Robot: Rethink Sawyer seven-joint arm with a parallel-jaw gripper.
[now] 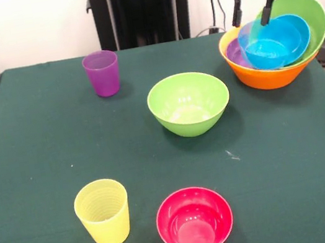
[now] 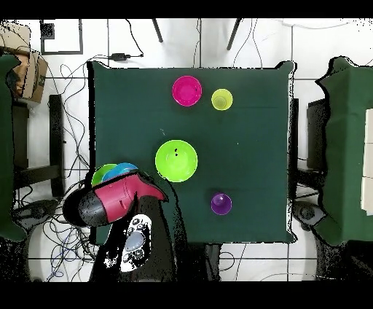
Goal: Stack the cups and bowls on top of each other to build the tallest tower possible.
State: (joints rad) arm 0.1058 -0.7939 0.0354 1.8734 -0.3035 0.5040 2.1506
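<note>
The tower (image 1: 275, 45) sits at a table (image 1: 41, 149) corner: an orange bowl (image 1: 268, 77) holding a purple bowl (image 1: 237, 53), a tilted green one (image 1: 307, 14) and two blue bowls (image 1: 277, 41). The gripper (image 1: 252, 17) hangs directly above it, fingers apart and empty, tips just over the blue rim. Near the table's middle stands a lone green bowl (image 1: 189, 103). Farther off are the purple cup (image 1: 102, 73), the yellow cup (image 1: 103, 212) and the pink bowl (image 1: 194, 220), all upright and apart.
</note>
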